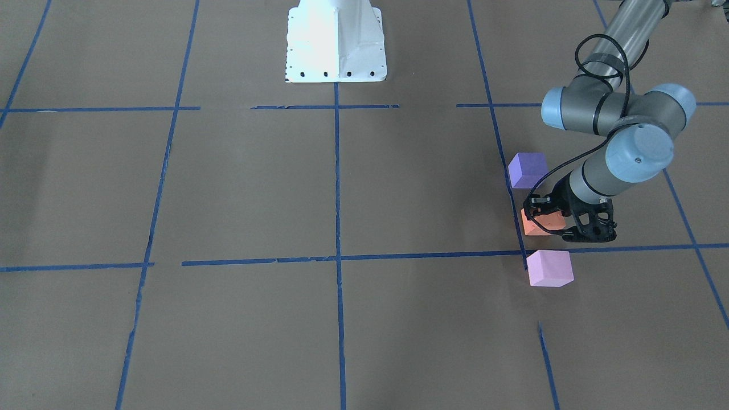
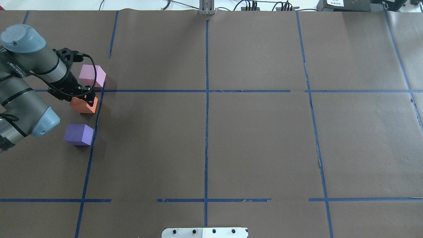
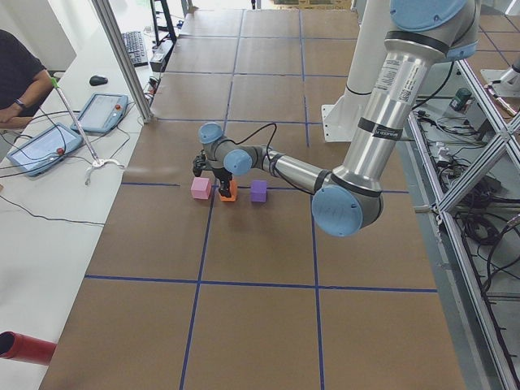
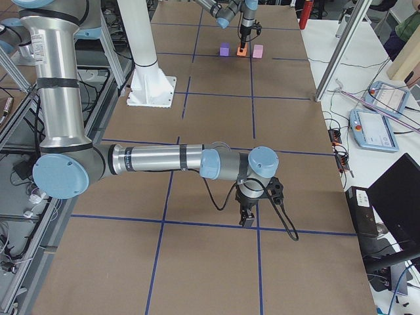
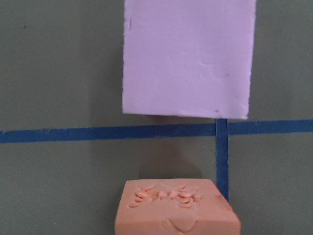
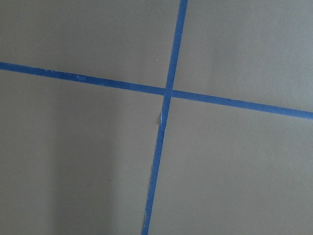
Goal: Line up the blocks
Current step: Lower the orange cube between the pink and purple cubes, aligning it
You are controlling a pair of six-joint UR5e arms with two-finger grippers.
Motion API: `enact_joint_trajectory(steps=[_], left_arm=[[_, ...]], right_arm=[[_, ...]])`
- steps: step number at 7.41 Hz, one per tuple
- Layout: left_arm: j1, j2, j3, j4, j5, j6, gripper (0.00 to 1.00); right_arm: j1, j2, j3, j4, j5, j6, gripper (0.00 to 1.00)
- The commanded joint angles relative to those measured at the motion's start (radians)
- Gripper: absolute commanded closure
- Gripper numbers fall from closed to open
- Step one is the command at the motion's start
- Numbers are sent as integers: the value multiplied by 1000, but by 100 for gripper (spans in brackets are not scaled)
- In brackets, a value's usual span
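Blocks: three, orange [image 1: 540, 224], purple [image 1: 527, 169] and pink [image 1: 549, 267].
Grippers: two.
Orange: on the table, right under left gripper [image 1: 561, 222]; front view, purple at 12 o'clock, pink at 6.
Grips: left unclear; right gripper [image 4: 247, 220] holds nothing.

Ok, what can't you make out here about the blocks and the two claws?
Left claw: whether it grips the orange block; its own body covers the fingertips in the front-facing and overhead views.
Right claw: seen only in the exterior right view, too small to judge open or shut.
Near side of the orange block: cut off by the left wrist view's bottom edge.
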Motion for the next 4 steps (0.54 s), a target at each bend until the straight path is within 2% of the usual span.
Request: enact_joint_trajectory(steps=[1,2,3,4], left_arm=[[0,1,9,-15,-2,0,34],[0,1,8,-16,-2,-1,31],[0,1,9,-16,-2,-1,16],[0,1,9,-16,-3,-1,8]], right_arm=[[0,0,0,0,0,0,0],[0,0,0,0,0,0,0],[0,0,0,0,0,0,0],[0,0,0,0,0,0,0]])
